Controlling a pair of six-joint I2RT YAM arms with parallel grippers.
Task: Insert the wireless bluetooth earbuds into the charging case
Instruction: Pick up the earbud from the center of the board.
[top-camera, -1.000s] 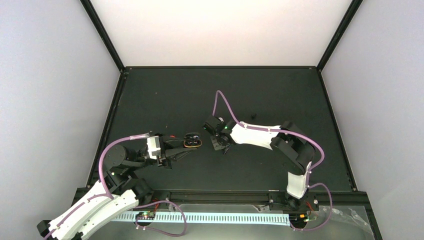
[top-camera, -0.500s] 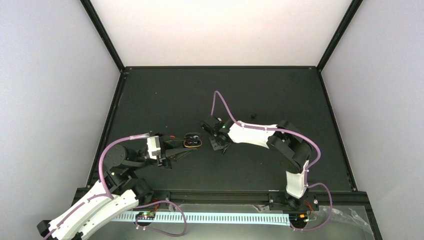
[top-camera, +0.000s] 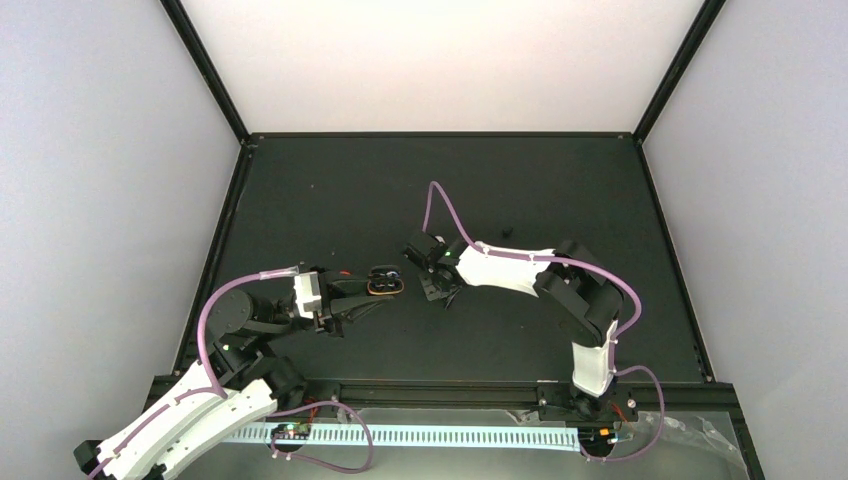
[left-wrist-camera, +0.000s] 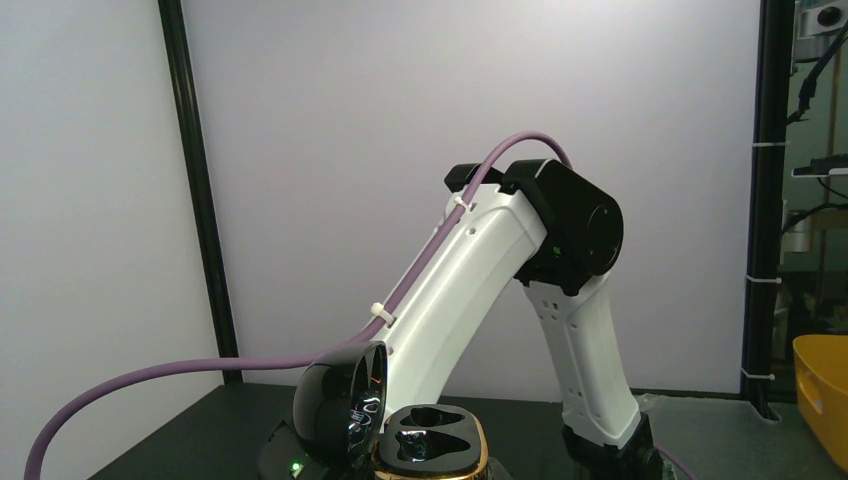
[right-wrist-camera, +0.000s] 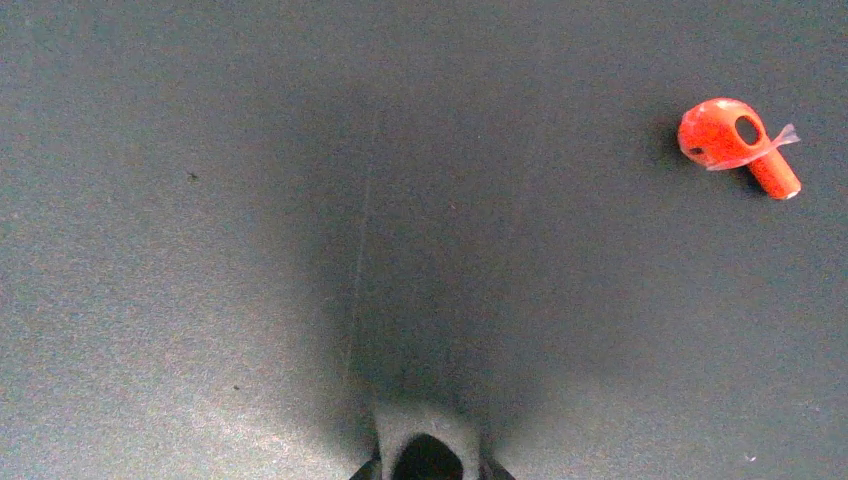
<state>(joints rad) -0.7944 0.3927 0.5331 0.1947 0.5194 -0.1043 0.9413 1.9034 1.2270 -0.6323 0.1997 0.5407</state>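
Observation:
The charging case (top-camera: 386, 284) stands open at mid-table, held at the tip of my left gripper (top-camera: 372, 292), which is shut on it. In the left wrist view its glossy dark lid (left-wrist-camera: 338, 402) stands up to the left of the orange-rimmed base (left-wrist-camera: 432, 447), whose two dark wells are empty. One red-orange earbud (right-wrist-camera: 733, 142) lies loose on the mat at the upper right of the right wrist view, well apart from my right gripper (right-wrist-camera: 428, 468). Only the fingertips show there, at the bottom edge, so its opening is unclear. My right gripper (top-camera: 442, 291) hangs just right of the case.
A small black lump (top-camera: 507, 232) lies on the dark mat (top-camera: 560, 180) behind the right arm. Black frame rails edge the mat, and pale walls close it in on three sides. A yellow bin (left-wrist-camera: 822, 392) stands off the table's right side.
The right arm's wrist has shifted slightly to the left, toward the case. The left arm and the case have not moved.

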